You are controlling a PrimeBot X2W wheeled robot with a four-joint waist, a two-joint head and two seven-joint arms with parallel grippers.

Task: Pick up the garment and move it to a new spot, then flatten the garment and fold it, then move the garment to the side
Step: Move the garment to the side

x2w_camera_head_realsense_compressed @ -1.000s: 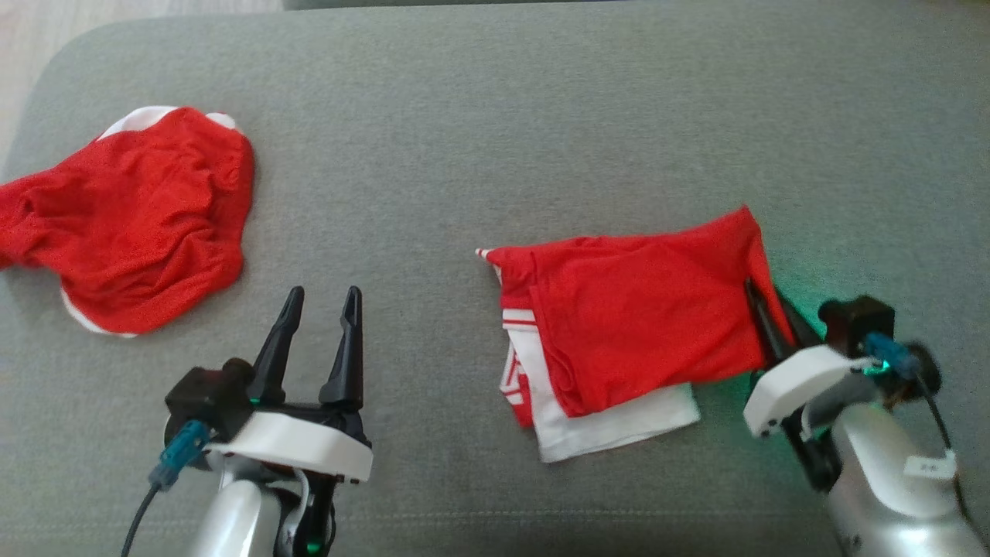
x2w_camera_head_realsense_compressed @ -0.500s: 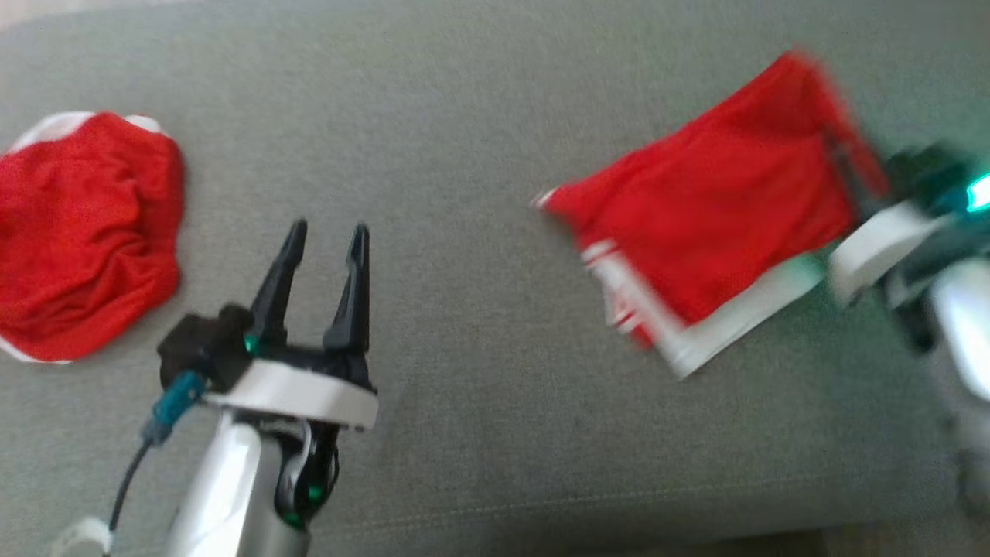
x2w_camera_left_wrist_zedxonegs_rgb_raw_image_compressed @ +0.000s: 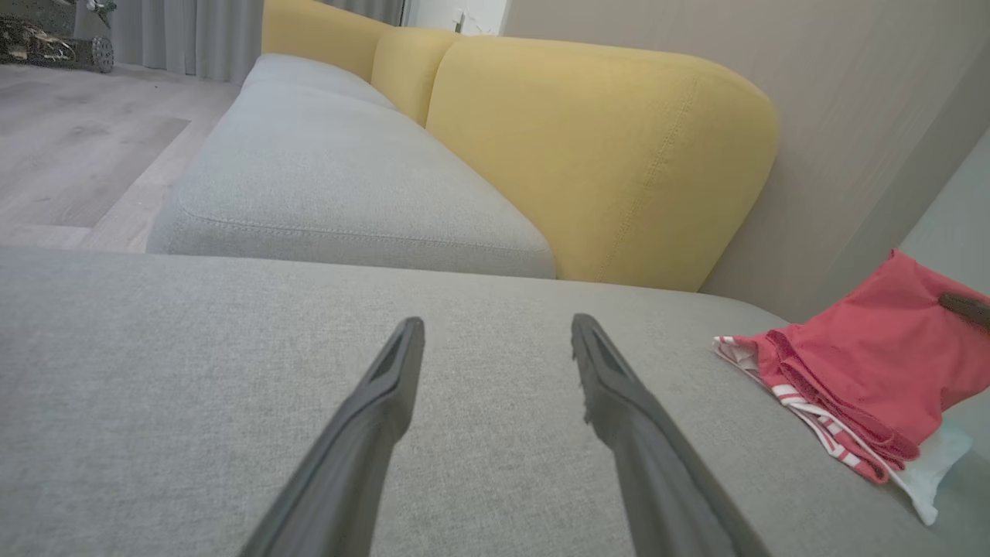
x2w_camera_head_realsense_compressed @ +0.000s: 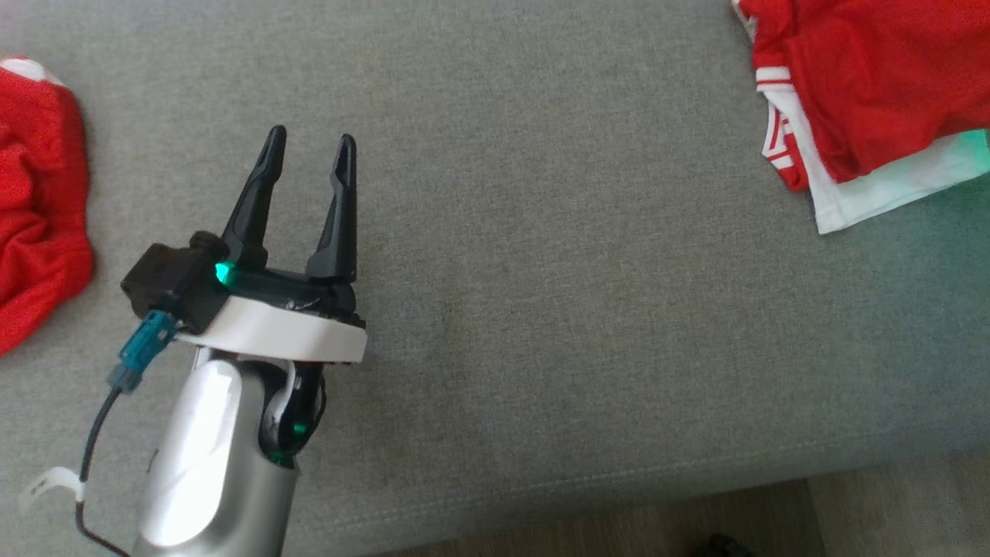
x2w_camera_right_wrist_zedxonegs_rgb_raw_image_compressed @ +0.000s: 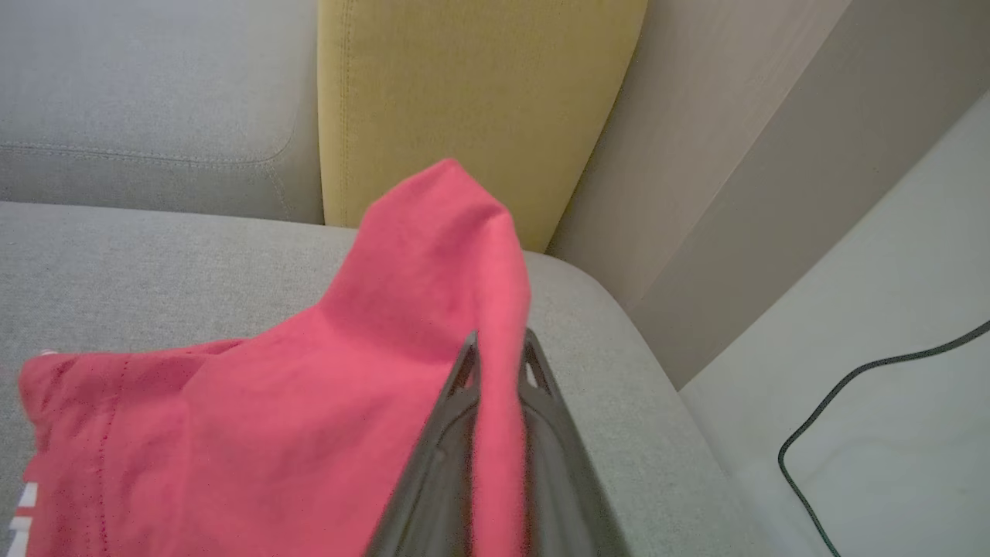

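Head, left wrist and right wrist views of the moving-aside step.

The folded red jersey [x2w_camera_head_realsense_compressed: 874, 100], with a white layer and striped trim showing along its near edge, lies at the far right of the grey seat cushion [x2w_camera_head_realsense_compressed: 541, 309]. Its right side is lifted into a peak. The right gripper [x2w_camera_right_wrist_zedxonegs_rgb_raw_image_compressed: 499, 348] is clamped on that raised edge, with a thin ridge of red cloth pinched between its two fingers. The rest of the jersey rests on the cushion. The left gripper [x2w_camera_head_realsense_compressed: 309, 138] hovers over bare cushion at the near left, fingers apart and holding nothing, well apart from the jersey. A second, crumpled red garment [x2w_camera_head_realsense_compressed: 35, 193] lies at the far left edge.

Judged stage: folding appears complete and placement at the side is under way.

Risks:
- The grip takes only one edge. If the cloth drags on the cushion, the upper red layer may slide over the white layer, which would undo the fold.
- The pinch is narrow, so the fabric could slip out under a pull.
- The rounded right end of the cushion is near, beside the yellow backrest [x2w_camera_right_wrist_zedxonegs_rgb_raw_image_compressed: 464, 93]. Travel too far right could let the jersey spill off towards the pale wall [x2w_camera_right_wrist_zedxonegs_rgb_raw_image_compressed: 889, 271], where a black cable [x2w_camera_right_wrist_zedxonegs_rgb_raw_image_compressed: 851, 379] hangs.
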